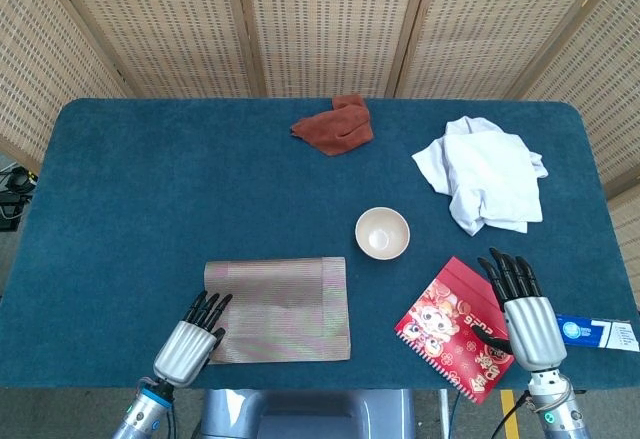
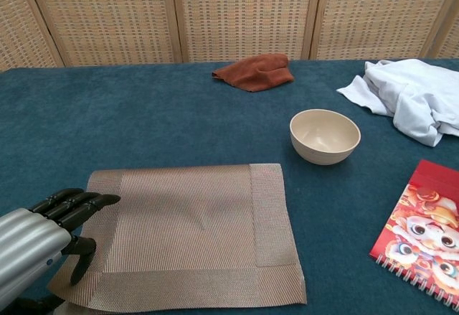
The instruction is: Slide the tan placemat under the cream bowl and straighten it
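Observation:
The tan placemat [image 1: 278, 309] [image 2: 193, 232] lies folded in half near the table's front edge, left of centre. The cream bowl [image 1: 382, 232] [image 2: 325, 135] stands upright on the blue cloth, apart from the mat, beyond its far right corner. My left hand [image 1: 190, 339] [image 2: 43, 236] is at the mat's near left corner; its fingers [image 2: 79, 204] reach over the mat's left border and the index finger points down onto it, with nothing pinched that I can see. My right hand [image 1: 520, 304] is spread flat at the front right, holding nothing, and is outside the chest view.
A red illustrated notebook [image 1: 455, 327] [image 2: 423, 229] lies right of the mat, beside my right hand. A white cloth [image 1: 488, 171] [image 2: 412, 96] is bunched at the back right and a rust cloth [image 1: 335, 124] [image 2: 254, 71] at the back centre. A small blue-white packet [image 1: 598, 332] lies at the right edge.

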`<state>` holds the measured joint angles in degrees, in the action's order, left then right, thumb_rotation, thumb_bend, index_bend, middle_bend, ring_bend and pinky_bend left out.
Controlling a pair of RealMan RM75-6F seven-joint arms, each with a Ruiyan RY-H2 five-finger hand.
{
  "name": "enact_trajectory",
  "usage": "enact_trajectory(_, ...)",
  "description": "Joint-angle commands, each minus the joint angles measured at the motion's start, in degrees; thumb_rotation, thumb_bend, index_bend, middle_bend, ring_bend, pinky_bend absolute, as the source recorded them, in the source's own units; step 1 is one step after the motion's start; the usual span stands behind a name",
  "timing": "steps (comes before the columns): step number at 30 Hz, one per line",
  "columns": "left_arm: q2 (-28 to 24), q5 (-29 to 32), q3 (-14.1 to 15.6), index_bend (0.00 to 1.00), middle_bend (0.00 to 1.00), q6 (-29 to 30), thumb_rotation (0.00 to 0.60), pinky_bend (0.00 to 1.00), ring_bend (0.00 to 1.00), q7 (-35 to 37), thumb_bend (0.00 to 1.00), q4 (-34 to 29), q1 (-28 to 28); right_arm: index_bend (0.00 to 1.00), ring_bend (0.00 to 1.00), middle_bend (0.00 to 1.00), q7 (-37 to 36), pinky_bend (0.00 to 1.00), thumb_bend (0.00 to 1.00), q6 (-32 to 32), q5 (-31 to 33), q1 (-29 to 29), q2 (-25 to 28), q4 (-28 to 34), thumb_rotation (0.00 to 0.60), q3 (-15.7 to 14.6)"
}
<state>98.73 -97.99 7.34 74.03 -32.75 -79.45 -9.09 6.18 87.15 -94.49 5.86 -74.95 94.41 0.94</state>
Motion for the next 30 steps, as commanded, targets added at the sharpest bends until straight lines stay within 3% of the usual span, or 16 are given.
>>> enact_trajectory(1, -0.1, -0.02, -0.02, 0.65, 0.0, 0.15, 0.6, 0.0, 0.0, -0.04, 0.55, -0.12, -0.06, 0.05, 0.0, 0.0, -0.01, 0.0, 0.21, -0.13, -0.03, 0.03, -0.06, 0.04, 0.6, -0.08)
enact_trajectory(12, -1.92, 0.8, -2.37, 0.69, 0.0, 0.44, 0.6, 0.0, 0.0, -1.0, 0.69, -4.39, -1.5, 0.05, 0.0, 0.0, -0.3, 0.0, 0.21, -0.02, -0.26, 0.02, 0.12, 0.2, 0.6, -0.15)
enact_trajectory(18, -2.61, 2.2, -5.35, 0.7, 0.0, -1.17, 0.6, 0.0, 0.0, -2.6, 0.71, -7.34, -3.7, 0.05, 0.0, 0.0, -0.38, 0.0, 0.21, -0.59, 0.68, 0.2, -0.03, -0.27, 0.6, 0.22)
enact_trajectory(22, -3.21, 4.88, -8.93, 0.71, 0.0, -3.54, 0.6, 0.0, 0.0, -3.82, 0.71, -10.31, -6.09, 0.05, 0.0, 0.0, -0.19, 0.0, 0.21, -1.37, 1.87, 0.44, -0.27, -0.86, 0.6, 0.65)
enact_trajectory(23, -3.27, 7.54, -12.9, 0.71, 0.0, -5.45, 0.6, 0.0, 0.0, -4.35, 0.71, -11.84, -8.28, 0.05, 0.0, 0.0, -0.11, 0.0, 0.21, -1.55, 2.78, 0.5, -0.43, -1.34, 0.6, 1.15)
enact_trajectory(30, -1.97, 16.78, -23.0, 0.71, 0.0, -9.83, 0.6, 0.0, 0.0, -11.56, 0.7, -11.54, -15.43, 0.05, 0.0, 0.0, 0.02, 0.0, 0.21, -2.11, 5.16, 0.82, -1.02, -2.8, 0.6, 2.52)
